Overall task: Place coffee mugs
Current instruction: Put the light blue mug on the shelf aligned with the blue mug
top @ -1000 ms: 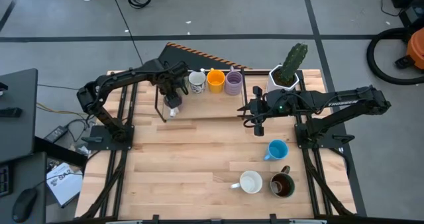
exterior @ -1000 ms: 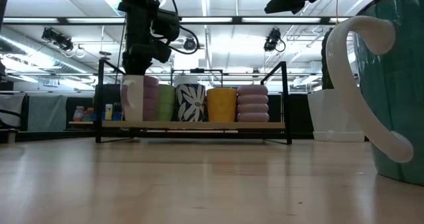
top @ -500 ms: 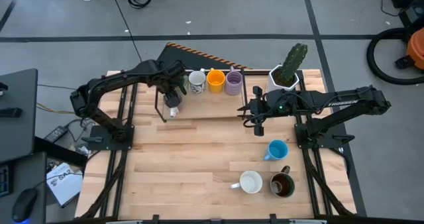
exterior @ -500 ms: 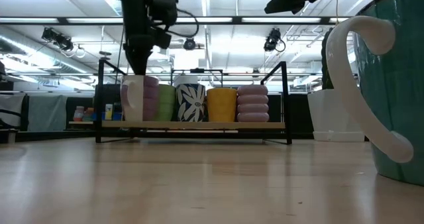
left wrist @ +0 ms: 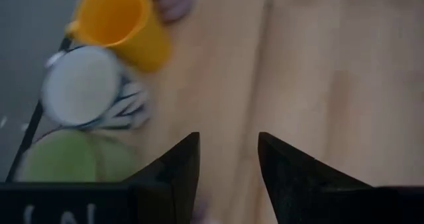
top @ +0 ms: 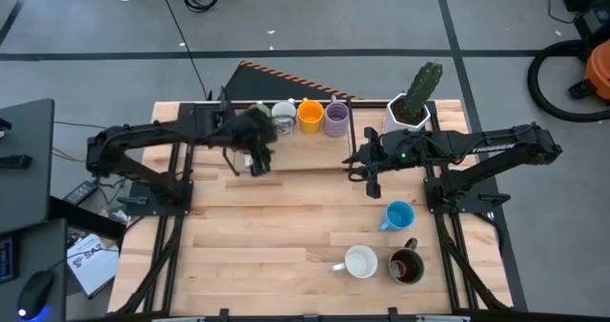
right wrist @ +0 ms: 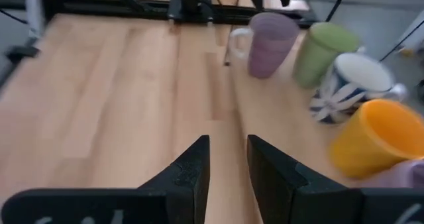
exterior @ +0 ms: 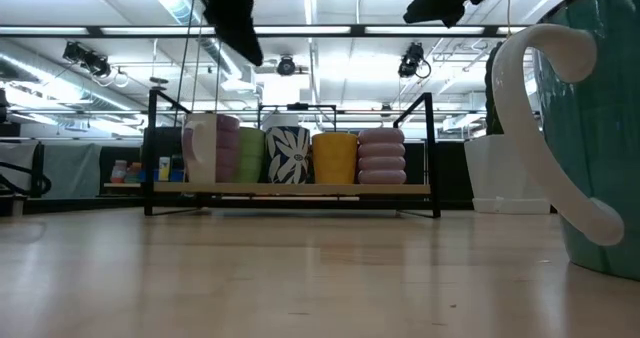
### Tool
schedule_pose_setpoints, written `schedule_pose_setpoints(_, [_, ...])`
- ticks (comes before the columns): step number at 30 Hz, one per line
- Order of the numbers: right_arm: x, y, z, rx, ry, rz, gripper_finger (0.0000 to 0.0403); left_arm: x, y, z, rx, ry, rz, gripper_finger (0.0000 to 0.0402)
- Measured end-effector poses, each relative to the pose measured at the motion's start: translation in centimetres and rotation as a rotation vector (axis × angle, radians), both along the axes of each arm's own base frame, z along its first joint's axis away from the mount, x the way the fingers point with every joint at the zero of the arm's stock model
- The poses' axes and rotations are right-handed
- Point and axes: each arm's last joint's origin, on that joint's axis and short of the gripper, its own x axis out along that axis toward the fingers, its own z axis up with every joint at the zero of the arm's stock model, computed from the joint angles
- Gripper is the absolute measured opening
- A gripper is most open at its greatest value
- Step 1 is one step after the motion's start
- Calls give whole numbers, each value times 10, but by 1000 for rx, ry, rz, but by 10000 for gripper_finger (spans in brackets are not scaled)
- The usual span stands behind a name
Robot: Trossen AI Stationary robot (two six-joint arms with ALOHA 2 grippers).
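Item: wooden table [top: 286, 236], seen from above. A low black-framed rack [exterior: 290, 188] is set along the far edge, with five mugs in a row: lavender mug with a white handle [exterior: 215, 150], green mug [exterior: 250, 154], white mug with a dark leaf pattern [exterior: 288, 155], orange mug [exterior: 335, 157], ribbed lavender mug [exterior: 381, 156]. A white pot with a cactus [top: 416, 101] is placed at the rack's right end.

Open room: the table's middle and near-left boards are bare. A blue mug [top: 398, 215], a white-handled teal mug [top: 359, 262] and a dark brown mug [top: 406, 266] are grouped near the front right.

Left gripper [top: 255, 155]: held above the rack's left end, fingers parted, nothing between them; the lavender and green mugs are hidden beneath it from above.

Right gripper [top: 370, 177]: held just in front of the rack's right end, fingers slightly apart, nothing gripped.

The low view is cut off at right by a close teal mug side; both grippers are only dark shapes at its top.
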Motion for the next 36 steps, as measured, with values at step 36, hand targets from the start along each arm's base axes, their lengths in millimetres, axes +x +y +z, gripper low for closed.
schedule_pose_setpoints(36, [-23,64,-59,528,875,-419,107,19,-72,-6,19,-31,-264,160])
